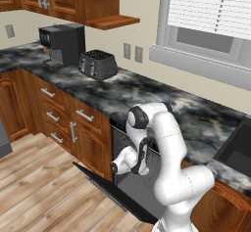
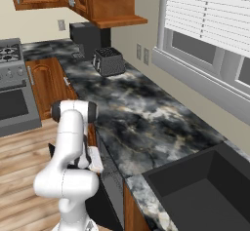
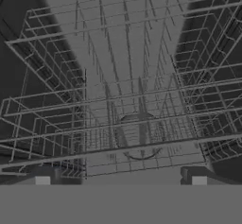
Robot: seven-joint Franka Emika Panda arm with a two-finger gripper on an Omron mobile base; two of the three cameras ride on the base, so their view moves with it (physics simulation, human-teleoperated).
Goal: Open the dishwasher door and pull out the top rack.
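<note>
The dishwasher door (image 1: 133,191) hangs open under the counter, folded down low over the floor with its grey inner face up; its black edge (image 2: 100,206) also shows beside the arm. My arm reaches into the opening. In the hand view the top rack (image 3: 127,100), a dark grey wire grid, spreads right ahead, and part of the rack (image 1: 156,165) shows inside the cavity. My gripper (image 3: 120,179) is open, its fingertips (image 3: 42,179) set wide apart just below the rack's front wire, with nothing held between them.
A black toaster (image 1: 98,63) and a coffee machine (image 1: 62,42) stand on the marble counter (image 1: 147,96) to the left. Wooden drawers (image 1: 73,123) flank the dishwasher. A dark sink (image 1: 238,145) lies to the right, and a stove (image 2: 12,93) stands farther left. Wood floor (image 1: 39,187) stretches in front.
</note>
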